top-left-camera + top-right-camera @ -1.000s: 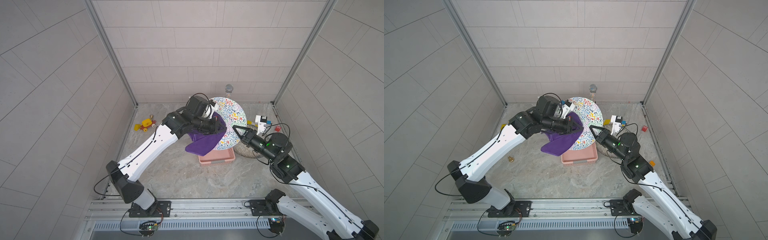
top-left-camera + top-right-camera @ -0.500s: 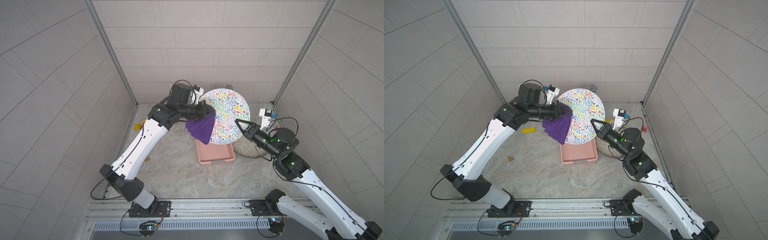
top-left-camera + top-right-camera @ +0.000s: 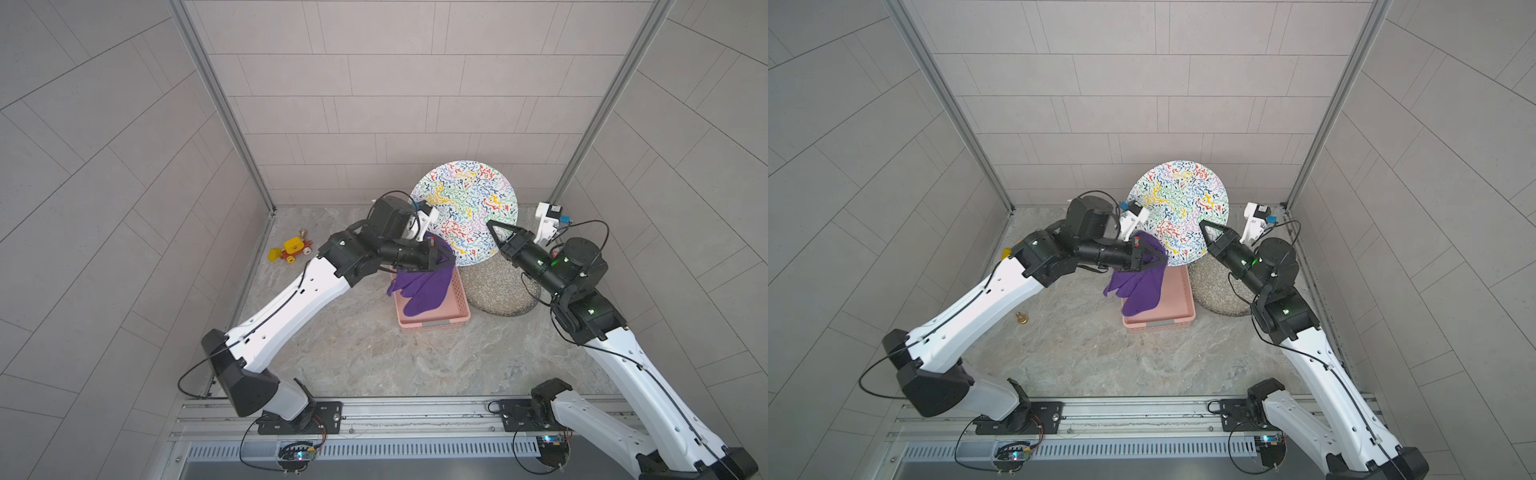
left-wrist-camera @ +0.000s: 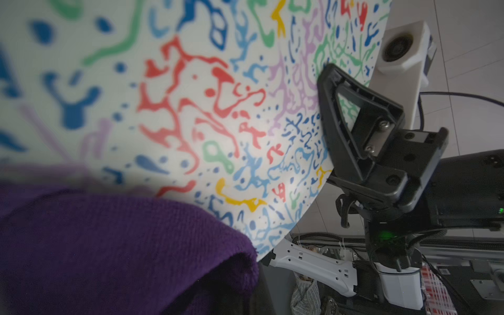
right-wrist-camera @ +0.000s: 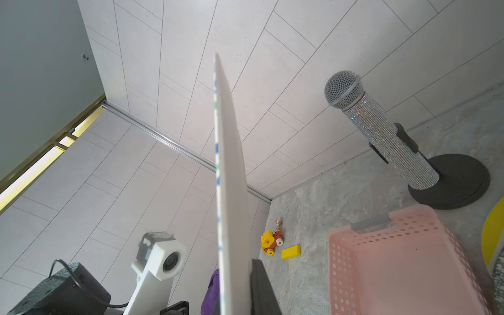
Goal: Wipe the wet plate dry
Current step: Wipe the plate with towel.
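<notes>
A pink perforated basket point(image 3: 434, 322) sits mid-bench on the marbled bench point(image 3: 374, 357). Just beside it, toward the right wall, lies a grey speckled disc point(image 3: 496, 291). Near the left wall a yellow-and-red toy vehicle point(image 3: 291, 250) stands with a small brass-coloured piece point(image 3: 304, 235) and a yellow block point(image 5: 291, 251) close by. A rhinestone microphone point(image 5: 381, 136) stands in a round black base point(image 5: 452, 188) beyond the basket.

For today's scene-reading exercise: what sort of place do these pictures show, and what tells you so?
Probably a robot test booth, not a real kitchen: two arms bolted to a metal rail, panelled walls closing in a small stone-look floor, and unrelated props, a toy car and a glittery microphone.
</notes>
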Available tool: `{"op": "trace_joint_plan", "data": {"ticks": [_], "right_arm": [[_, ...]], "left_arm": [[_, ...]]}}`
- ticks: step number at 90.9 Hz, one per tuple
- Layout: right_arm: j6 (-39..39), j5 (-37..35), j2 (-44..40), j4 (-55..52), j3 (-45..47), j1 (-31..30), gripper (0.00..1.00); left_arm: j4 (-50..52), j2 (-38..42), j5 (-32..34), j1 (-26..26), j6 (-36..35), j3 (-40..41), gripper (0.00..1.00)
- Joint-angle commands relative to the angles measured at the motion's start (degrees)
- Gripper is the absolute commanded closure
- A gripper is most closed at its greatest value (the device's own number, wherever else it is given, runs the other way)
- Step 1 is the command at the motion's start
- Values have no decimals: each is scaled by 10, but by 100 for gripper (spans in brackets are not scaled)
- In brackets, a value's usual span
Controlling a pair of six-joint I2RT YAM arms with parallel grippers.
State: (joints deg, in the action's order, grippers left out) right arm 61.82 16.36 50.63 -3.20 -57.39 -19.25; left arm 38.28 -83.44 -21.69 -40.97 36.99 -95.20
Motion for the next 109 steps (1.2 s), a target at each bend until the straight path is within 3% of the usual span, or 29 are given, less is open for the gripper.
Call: {"op": "trace_joint_plan", "data": {"ticks": [1,8,16,30,45,60,68,83,92,109], "right_arm": [[5,128,-18,74,-53,-13,100],[-22,154,-29,35,-41,-47,100],[-43,136,-49,27,-17,-87,100],[-43,136,-43,44,-20,-95,100],[-54,108,-17,58,-71,-79,100],[71,103,11,162,-77,22,100],[150,108,18,221,-67,67,100],[240,98,11,278,-50,104,100],[301,85,10,343,-28,104,100],[367,110,22,417,2,97,100]], "left_arm": [[-8,22,27,71,39,0,100],[5,2,39,80,11,-64,100],[14,-48,5,74,6,-146,100],[19,-119,-11,10,-9,-200,100],[14,-134,1,-61,-5,-180,100],[-18,-55,35,-64,24,-64,100],[-85,17,47,-34,90,34,100],[-326,117,-48,98,323,186,100],[-367,133,-70,137,376,174,100],[-517,105,-92,139,512,124,100]]}}
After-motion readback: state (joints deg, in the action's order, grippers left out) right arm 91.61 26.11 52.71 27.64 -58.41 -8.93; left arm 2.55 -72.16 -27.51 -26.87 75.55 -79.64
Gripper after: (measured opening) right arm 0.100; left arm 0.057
